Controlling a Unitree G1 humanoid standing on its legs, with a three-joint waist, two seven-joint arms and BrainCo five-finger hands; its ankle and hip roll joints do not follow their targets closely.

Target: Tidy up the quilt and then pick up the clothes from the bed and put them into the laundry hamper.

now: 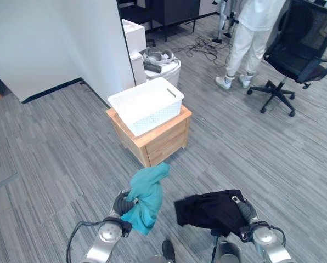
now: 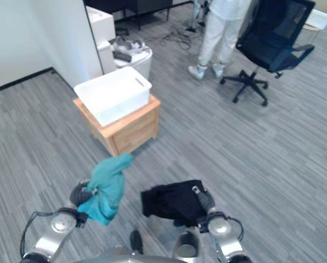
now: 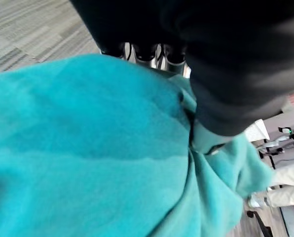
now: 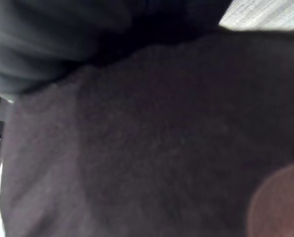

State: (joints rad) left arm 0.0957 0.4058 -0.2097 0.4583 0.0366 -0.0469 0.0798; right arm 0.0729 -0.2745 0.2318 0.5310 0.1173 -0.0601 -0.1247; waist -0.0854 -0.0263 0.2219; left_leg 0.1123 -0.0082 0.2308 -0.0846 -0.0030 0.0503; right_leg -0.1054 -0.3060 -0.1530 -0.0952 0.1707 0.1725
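Nearest the head camera, the left hand (image 1: 121, 204) has its dark-tipped fingers curled round a crumpled teal cotton garment (image 1: 146, 199), which bunches over the hand and rises in a loose peak pointing toward the hamper; in the left wrist view the same teal cloth (image 3: 97, 158) lies pressed close against the fingers. Beside it, the right hand (image 1: 246, 211) holds up a bundled black fabric garment (image 1: 213, 211), its fingers gripping the cloth at one edge and the rest hanging off to the left; in the right wrist view the dark cloth (image 4: 152, 143) lies right up against the hand. The two garments hang apart, with a strip of grey striped carpet floor (image 1: 54, 164) between them. Ahead stands a white perforated plastic laundry hamper (image 1: 147, 105) on a low wooden cabinet (image 1: 158, 139), a white bin and a partition close behind it. Farther off, a person in white (image 1: 246, 38) stands near a black wheeled office chair (image 1: 295, 52).
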